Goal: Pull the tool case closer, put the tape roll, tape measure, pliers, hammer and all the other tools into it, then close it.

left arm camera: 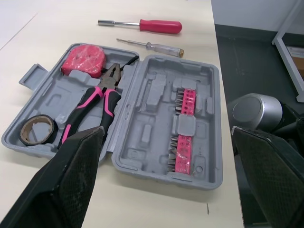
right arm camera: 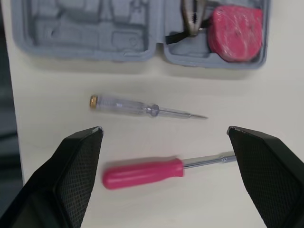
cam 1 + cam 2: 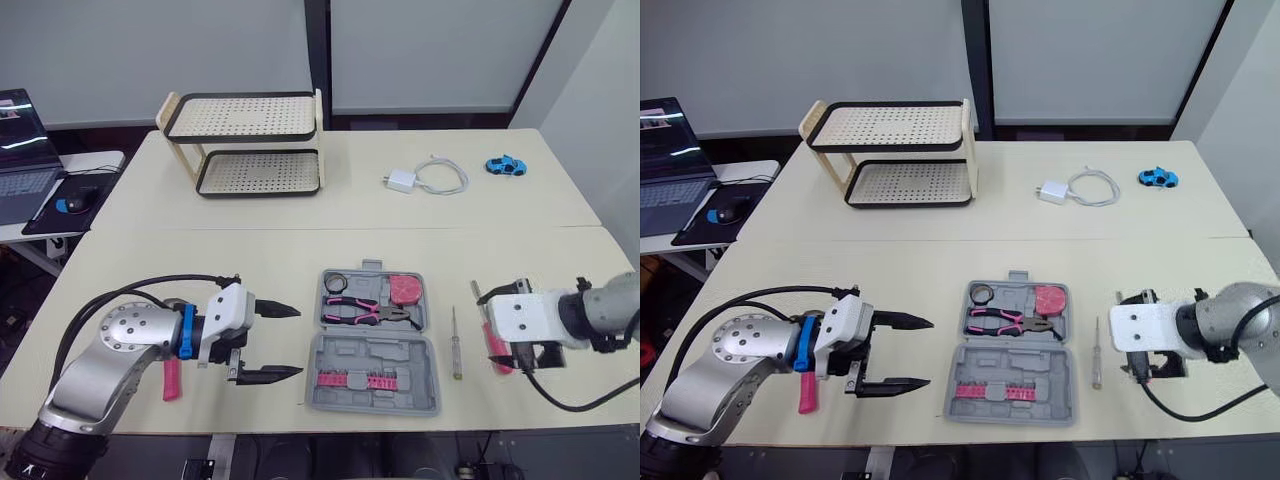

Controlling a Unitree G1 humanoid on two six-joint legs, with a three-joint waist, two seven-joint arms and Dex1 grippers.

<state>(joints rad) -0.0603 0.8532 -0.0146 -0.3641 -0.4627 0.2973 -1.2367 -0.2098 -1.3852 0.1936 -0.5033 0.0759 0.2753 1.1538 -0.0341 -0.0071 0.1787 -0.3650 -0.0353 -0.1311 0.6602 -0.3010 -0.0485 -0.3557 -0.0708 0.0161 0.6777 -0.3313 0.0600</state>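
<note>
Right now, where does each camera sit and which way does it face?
Head eyes: on the head, looking forward and down over the cream table and open grey plastic tool case; both arms show, left gripper open.
Left wrist: on the left arm, looking along its black fingers at the case holding pink-handled pliers.
Right wrist: on the right arm, facing down past the open right gripper at a pink-handled screwdriver.
Shared: both wrist views catch the pink tape measure.

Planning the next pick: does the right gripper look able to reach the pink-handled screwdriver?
Probably yes: the open right gripper hangs directly over the pink-handled screwdriver, which lies on bare table, apart from the clear screwdriver.
</note>
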